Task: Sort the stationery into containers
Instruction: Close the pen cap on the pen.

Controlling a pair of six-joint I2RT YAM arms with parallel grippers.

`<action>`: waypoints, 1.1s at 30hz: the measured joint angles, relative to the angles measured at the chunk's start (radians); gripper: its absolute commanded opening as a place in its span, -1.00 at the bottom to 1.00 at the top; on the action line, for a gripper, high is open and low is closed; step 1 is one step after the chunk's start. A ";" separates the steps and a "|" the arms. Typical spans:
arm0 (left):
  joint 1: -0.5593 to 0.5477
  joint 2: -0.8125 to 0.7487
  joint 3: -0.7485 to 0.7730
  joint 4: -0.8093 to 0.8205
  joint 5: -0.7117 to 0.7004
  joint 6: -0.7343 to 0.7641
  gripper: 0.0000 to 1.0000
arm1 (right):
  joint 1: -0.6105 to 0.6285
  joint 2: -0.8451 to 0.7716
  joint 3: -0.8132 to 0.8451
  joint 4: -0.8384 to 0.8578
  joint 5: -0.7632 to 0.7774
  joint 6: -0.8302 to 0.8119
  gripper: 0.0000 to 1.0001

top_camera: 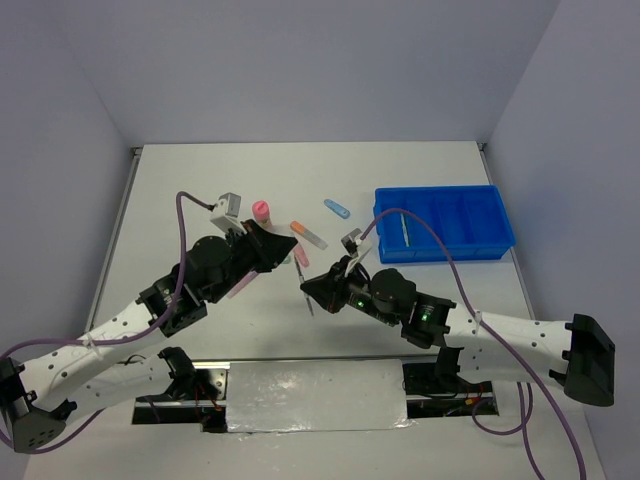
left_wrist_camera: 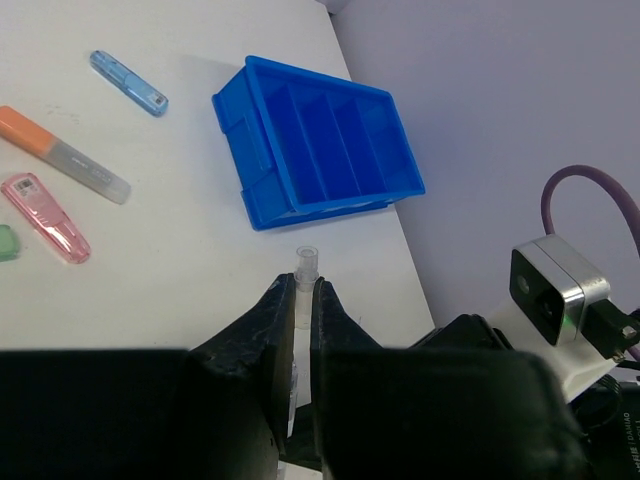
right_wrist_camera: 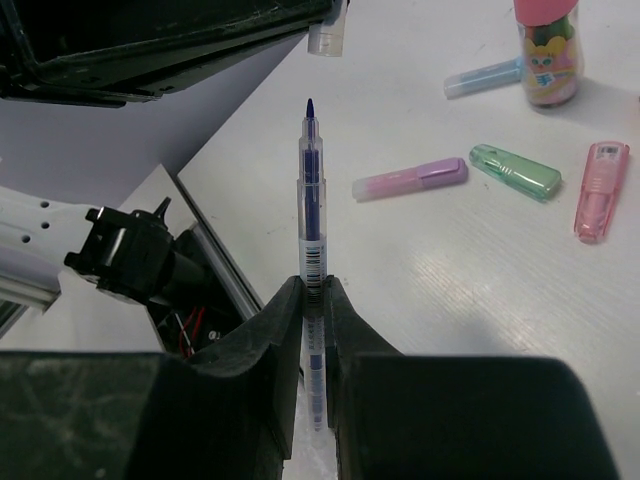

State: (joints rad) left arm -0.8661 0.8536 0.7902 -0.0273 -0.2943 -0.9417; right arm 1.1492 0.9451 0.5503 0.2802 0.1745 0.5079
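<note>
Left gripper (left_wrist_camera: 300, 292) clamped on clear cap (left_wrist_camera: 306, 264). Right gripper (right_wrist_camera: 312, 292) clamped on blue pen (right_wrist_camera: 311, 190). One thin item seen in blue tray (top_camera: 445, 250), table's 2 o'clock. Pastel sticks (right_wrist_camera: 410, 178) and bottle (right_wrist_camera: 547, 60) left unsorted at 12 o'clock.

No words or numbers can be read. The pen (right_wrist_camera: 311, 200) carries a barcode (right_wrist_camera: 313, 262); the pink stick (left_wrist_camera: 45, 217) has a blurred label.
</note>
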 measured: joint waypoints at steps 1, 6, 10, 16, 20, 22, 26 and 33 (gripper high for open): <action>0.000 0.000 -0.002 0.004 0.005 0.000 -1.00 | 0.000 0.000 0.000 -0.002 0.003 0.000 -1.00; 0.000 0.000 -0.005 0.006 0.011 0.000 -1.00 | 0.000 0.000 0.005 -0.010 0.015 -0.002 -1.00; 0.000 0.000 -0.007 0.006 0.010 0.000 -1.00 | 0.000 0.001 0.007 -0.011 0.023 -0.004 -1.00; 0.000 0.000 -0.016 0.014 0.011 0.000 -1.00 | 0.000 0.003 0.013 -0.024 0.036 -0.007 -1.00; 0.000 0.000 -0.021 0.024 0.013 0.000 -1.00 | 0.000 0.011 0.023 -0.024 0.040 -0.008 -1.00; 0.000 0.000 -0.022 0.032 0.014 0.000 -1.00 | 0.000 0.011 0.024 -0.024 0.043 -0.008 -1.00; 0.000 0.000 -0.025 0.043 0.016 0.001 -1.00 | 0.000 0.012 0.025 -0.024 0.052 -0.008 -1.00; 0.000 0.000 -0.027 0.047 0.020 0.002 -1.00 | 0.000 0.013 0.028 -0.025 0.060 -0.009 -1.00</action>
State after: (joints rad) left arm -0.8661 0.8532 0.7631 0.0200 -0.2745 -0.9394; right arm 1.1496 0.9577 0.5781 0.2550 0.2344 0.4992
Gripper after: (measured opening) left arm 0.191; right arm 0.174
